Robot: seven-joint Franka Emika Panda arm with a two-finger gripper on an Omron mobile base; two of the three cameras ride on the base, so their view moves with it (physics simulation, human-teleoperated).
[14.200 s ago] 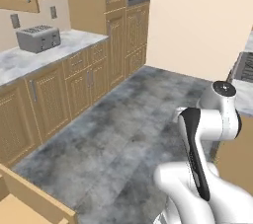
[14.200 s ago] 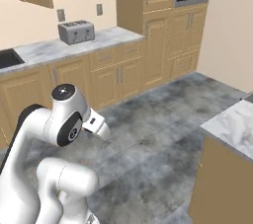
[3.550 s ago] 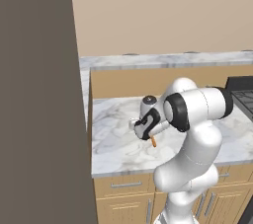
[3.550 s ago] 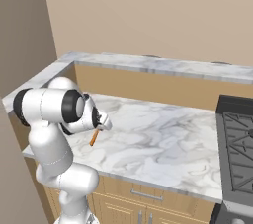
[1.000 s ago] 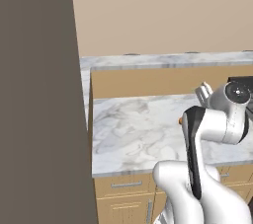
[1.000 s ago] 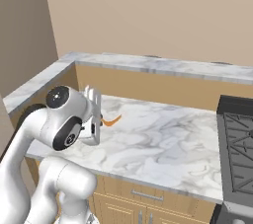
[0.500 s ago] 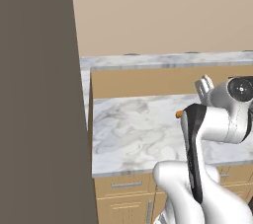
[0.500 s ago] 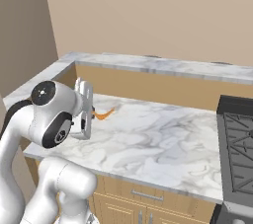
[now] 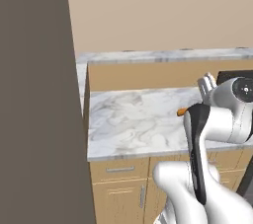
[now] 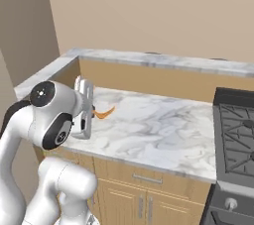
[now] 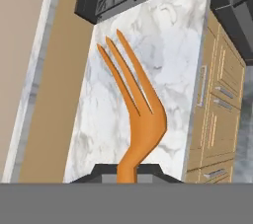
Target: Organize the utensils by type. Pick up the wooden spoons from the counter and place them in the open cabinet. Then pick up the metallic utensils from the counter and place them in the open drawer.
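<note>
The kitchen corner showed a beige wall above the counter (image 10: 163,120), its marbled top running into a raised back ledge, with a dark stove (image 10: 235,120) at the right end and light-wood cabinet fronts (image 10: 149,194) below. A tall dark panel (image 9: 34,94) filled the left side of the left base view.

You had the arm raised over the counter, the gripper (image 11: 129,171) clenched on the handle of an orange fork (image 11: 133,104) with three long tines. It was clear of the counter surface, tines pointing toward the stove in the hand view.

Judged from this, you were in the carry step: the utensil was lifted but not stowed. The next move would call for turning toward its storage place while keeping the grip firm.
</note>
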